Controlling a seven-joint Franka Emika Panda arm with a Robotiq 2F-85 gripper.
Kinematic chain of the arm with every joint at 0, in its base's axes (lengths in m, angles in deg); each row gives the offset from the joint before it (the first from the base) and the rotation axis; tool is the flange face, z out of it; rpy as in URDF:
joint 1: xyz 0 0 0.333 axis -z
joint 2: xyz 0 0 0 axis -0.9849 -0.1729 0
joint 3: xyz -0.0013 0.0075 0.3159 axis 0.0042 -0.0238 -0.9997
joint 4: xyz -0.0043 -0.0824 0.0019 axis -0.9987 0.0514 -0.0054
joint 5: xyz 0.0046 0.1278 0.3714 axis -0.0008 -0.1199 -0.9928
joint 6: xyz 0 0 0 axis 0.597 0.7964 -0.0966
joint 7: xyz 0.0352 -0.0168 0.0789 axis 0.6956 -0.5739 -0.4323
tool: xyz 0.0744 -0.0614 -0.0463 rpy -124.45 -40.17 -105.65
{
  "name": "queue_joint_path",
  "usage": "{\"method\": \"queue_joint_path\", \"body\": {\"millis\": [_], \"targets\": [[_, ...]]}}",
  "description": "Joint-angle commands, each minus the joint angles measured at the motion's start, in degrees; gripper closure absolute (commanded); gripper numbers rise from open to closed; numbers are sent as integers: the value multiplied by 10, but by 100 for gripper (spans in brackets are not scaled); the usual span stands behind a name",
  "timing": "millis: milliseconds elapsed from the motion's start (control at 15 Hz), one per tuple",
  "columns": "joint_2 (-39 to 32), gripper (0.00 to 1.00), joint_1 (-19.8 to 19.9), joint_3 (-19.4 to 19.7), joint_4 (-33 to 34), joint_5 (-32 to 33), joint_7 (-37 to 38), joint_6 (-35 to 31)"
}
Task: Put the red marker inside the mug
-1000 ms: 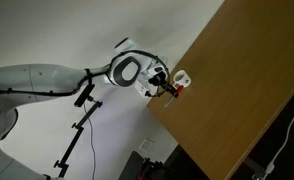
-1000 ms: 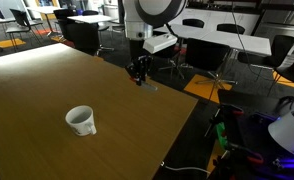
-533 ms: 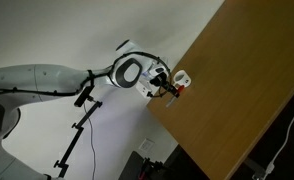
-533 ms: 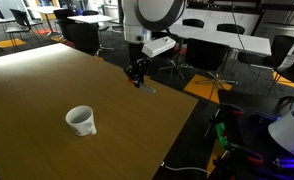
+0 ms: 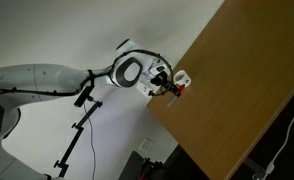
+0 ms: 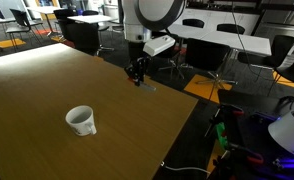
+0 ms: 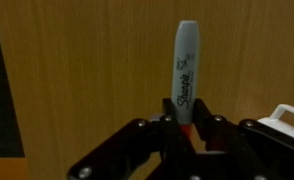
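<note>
In the wrist view my gripper [image 7: 187,126] is shut on the red marker [image 7: 186,70]. The marker sticks out ahead of the jaws, with a whitish-grey lettered barrel and red showing at the pinch. In an exterior view my gripper [image 6: 137,74] hovers high over the far edge of the brown wooden table [image 6: 37,90], well away from the white mug [image 6: 80,120]. The mug stands upright nearer the table's front. In an exterior view the gripper [image 5: 170,88] is next to the mug [image 5: 183,78]. The mug's edge shows in the wrist view [image 7: 287,120] at the right.
The table edge [image 6: 177,110] drops off to dark floor beside the gripper. Office desks and chairs [image 6: 217,50] stand behind. A dark stand [image 5: 82,125] hangs below the arm [image 5: 47,80].
</note>
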Motion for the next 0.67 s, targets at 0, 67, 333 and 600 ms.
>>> {"method": "queue_joint_path", "body": {"millis": [0,67,333,600], "targets": [[13,94,28,-7,5,10,-87,-8],[14,94,40,-13,9,-3,-130,-7],[11,94,76,-28,23,-23,-261,-9],[9,94,111,-59,33,-71,-417,-6]]}}
